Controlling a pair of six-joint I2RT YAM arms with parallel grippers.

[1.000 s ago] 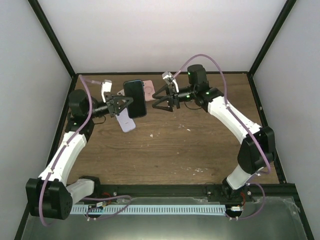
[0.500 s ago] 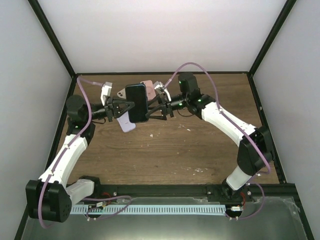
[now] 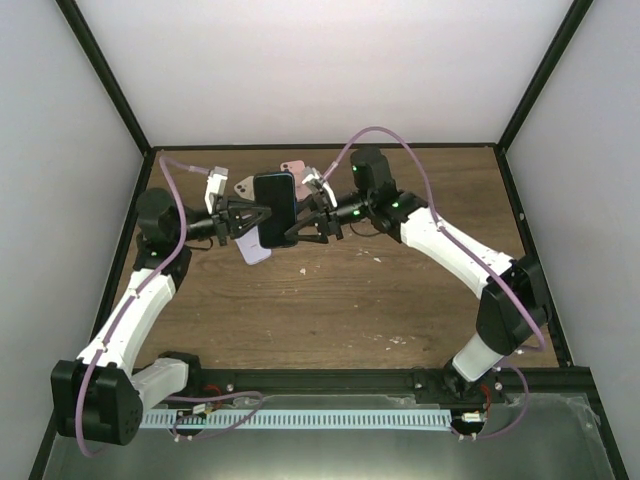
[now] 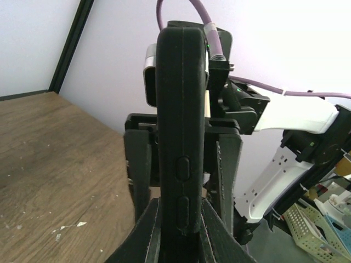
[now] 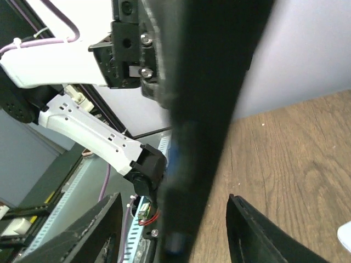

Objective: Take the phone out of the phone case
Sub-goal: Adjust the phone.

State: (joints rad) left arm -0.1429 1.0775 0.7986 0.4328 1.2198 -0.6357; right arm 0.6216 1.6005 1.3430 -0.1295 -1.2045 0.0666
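The phone [image 3: 274, 207], dark and still inside its black phone case [image 4: 182, 137], is held on edge above the table. My left gripper [image 3: 253, 221] is shut on one long edge of it, its fingers [image 4: 143, 235] pressing both faces just below the case's side buttons. From the right, my right gripper [image 3: 302, 224] straddles the opposite edge. In the right wrist view the phone [image 5: 208, 109] stands between the two jaws of the right gripper [image 5: 173, 207], with a gap showing on each side, so it is open.
A lavender phone [image 3: 254, 247] lies on the brown table [image 3: 400, 290] below the held one. A pink case [image 3: 296, 168] and a pale one [image 3: 243, 186] lie near the back wall. Black frame posts border the table.
The right gripper has moved left from beside the phone to around its edge, and its jaws have narrowed. The left gripper has kept its hold and shifted slightly.
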